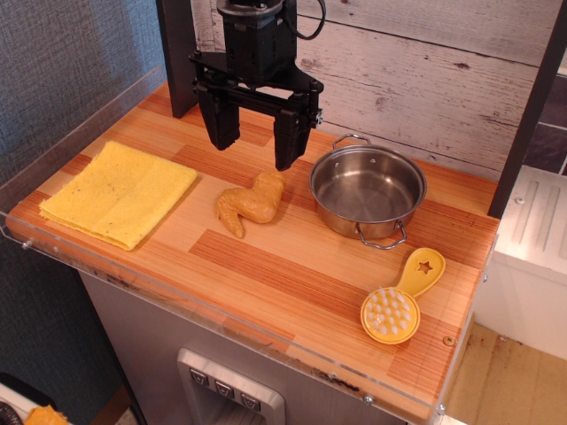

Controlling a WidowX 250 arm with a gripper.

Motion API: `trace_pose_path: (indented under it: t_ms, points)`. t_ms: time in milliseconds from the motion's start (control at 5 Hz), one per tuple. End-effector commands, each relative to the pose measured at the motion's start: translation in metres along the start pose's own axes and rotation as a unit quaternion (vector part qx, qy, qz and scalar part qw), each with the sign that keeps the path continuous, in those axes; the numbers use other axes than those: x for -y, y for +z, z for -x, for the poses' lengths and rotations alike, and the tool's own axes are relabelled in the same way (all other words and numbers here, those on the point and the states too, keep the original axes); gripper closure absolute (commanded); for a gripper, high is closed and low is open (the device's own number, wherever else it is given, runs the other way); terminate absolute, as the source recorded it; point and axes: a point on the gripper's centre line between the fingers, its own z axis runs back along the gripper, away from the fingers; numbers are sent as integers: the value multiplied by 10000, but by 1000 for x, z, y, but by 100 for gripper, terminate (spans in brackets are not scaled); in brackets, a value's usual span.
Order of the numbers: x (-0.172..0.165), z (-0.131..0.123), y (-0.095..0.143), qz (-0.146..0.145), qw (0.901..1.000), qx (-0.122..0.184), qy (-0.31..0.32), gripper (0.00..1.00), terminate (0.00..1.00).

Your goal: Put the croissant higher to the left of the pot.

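Observation:
The croissant (250,204) is a golden-brown bent pastry lying on the wooden table just left of the pot. The pot (368,190) is a shallow shiny steel pot with two wire loop handles, standing at the right middle of the table and empty inside. My gripper (256,142) is black and hangs above the table, a little behind and above the croissant. Its two fingers are spread apart with nothing between them. The right finger's tip is close over the croissant's upper end.
A flat yellow cloth (120,193) lies at the left of the table. A yellow round brush with a star handle (400,301) lies at the front right. A clear plastic rim (204,305) runs along the table's front and left edges. A plank wall stands behind.

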Motion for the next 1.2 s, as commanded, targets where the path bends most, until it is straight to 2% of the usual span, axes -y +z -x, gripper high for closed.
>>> trace_pose_path:
  t_ms: [0, 400, 600, 1000]
  points:
    - [0, 0, 0, 0, 10000, 0, 0, 0, 0]
    - [-11, -14, -32, -293, 9994, 83, -167, 0, 0]
    - [-13, -22, -42, -286, 9989, 238, -277, 0, 0]
    - [-18, -24, -56, -343, 9987, 202, -302, 0, 0]
